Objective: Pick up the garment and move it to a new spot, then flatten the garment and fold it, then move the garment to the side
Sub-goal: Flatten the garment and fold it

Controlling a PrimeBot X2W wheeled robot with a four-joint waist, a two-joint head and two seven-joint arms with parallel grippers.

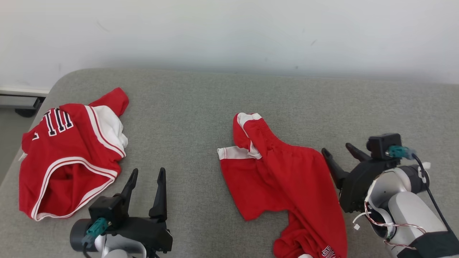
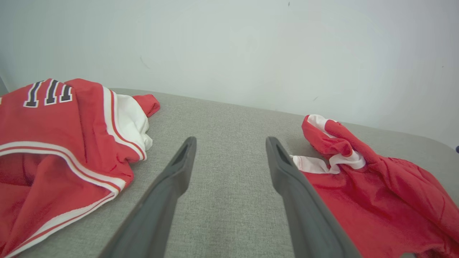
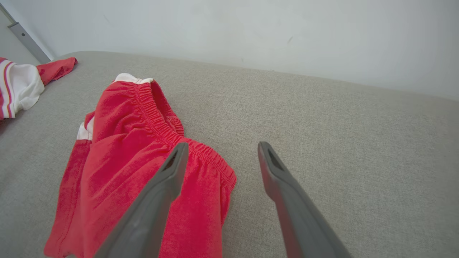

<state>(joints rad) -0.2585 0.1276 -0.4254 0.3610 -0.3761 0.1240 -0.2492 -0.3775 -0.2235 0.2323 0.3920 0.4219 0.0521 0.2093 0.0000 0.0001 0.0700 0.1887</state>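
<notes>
**Both claws released, shorts lying loose between them**

At about 9 o'clock in the head view, a red jersey (image 1: 68, 154) with white and red trim lies crumpled on the grey padded surface (image 1: 200, 100). It bears black, white-edged block characters near its far-left corner (upright strokes like "III"; the rest is folded under and unreadable).

At 7 o'clock, the left gripper (image 1: 148, 172) has its two dark fingers spread wide. It holds nothing and points toward 12 o'clock over bare cushion, between the two garments and touching neither.

Right of centre, from roughly 11 o'clock down to 5 o'clock, lie the red shorts (image 1: 287, 179), rumpled and partly folded on themselves. Their long axis runs on that diagonal, with white-trimmed edges at the far end and the near end running off the bottom edge. White lettering (image 1: 328, 252) shows on the near end, cut off and illegible. The right wrist view shows the gathered elastic waistband along the right-hand edge.

At 4 o'clock, the right gripper (image 1: 337, 148) is likewise wide apart and empty. It is angled toward 10 o'clock, just beside the waistband edge; whether it touches cannot be told.
</notes>
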